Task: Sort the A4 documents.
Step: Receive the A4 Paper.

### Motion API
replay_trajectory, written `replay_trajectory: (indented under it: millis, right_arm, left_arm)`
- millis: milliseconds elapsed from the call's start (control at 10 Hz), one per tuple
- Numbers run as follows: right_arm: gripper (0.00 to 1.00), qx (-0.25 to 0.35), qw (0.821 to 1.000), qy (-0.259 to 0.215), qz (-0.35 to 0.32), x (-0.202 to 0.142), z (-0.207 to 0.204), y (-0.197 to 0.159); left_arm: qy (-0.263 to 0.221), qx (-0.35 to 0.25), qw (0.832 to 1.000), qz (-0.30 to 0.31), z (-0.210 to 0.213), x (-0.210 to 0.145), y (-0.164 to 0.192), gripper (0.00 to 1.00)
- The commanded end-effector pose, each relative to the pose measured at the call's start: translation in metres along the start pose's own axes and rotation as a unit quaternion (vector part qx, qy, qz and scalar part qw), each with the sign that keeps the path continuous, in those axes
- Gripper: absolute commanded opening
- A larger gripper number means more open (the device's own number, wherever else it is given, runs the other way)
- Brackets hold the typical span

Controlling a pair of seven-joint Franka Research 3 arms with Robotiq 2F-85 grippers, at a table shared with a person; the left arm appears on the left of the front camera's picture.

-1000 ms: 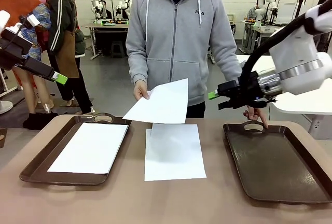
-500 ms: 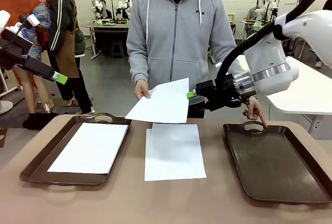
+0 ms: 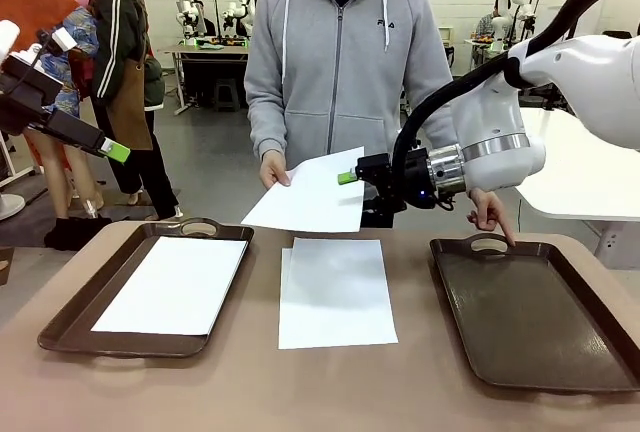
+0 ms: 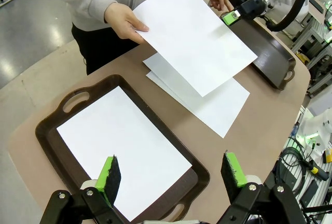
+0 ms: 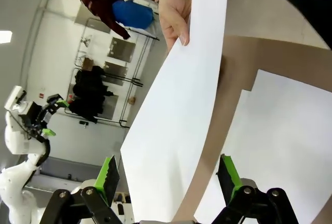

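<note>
— Where are the plain white A4 paper sheets point(image 3: 335, 292)?
— One sheet point(image 3: 310, 197) is held tilted above the brown surface point(image 3: 300, 392) in the person's hand point(image 3: 272, 170), apparently offered to the robot's right hand point(image 3: 350, 176). Its green-padded fingers stand wide apart by the sheet's edge and grip nothing. Two sheets lie between the dark brown handled trays point(image 3: 540, 322), and one lies in the left tray point(image 3: 65, 327).
— And the left hand point(image 4: 170, 169)?
— Fully open and empty, raised above that tray, likely on standby.
</note>
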State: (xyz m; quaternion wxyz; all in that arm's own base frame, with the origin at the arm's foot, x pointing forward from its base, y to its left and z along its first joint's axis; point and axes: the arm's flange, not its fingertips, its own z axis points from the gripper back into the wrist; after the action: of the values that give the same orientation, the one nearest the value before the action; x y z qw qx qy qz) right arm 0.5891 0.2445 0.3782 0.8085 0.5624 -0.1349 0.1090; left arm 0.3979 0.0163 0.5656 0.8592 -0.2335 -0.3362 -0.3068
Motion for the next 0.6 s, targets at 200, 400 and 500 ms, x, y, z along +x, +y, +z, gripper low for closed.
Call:
replay_trajectory:
  millis: [200,400,500]
  right_arm:
    - [1.0,0.026,0.999,-0.039,-0.023,0.005,-0.013,0.0]
    - [1.0,0.029,0.998,-0.039,-0.027,0.002,-0.019,0.002]
    - [1.0,0.031,0.998,-0.042,-0.032,0.002,-0.02,0.001]
  left_arm:
    - [0.001,0.001,1.0,-0.001,0.0,0.0,-0.001,1.0]
    - [0.001,0.001,1.0,-0.001,0.0,0.0,-0.001,1.0]
    - [0.001,0.001,1.0,-0.001,0.0,0.0,-0.001,1.0]
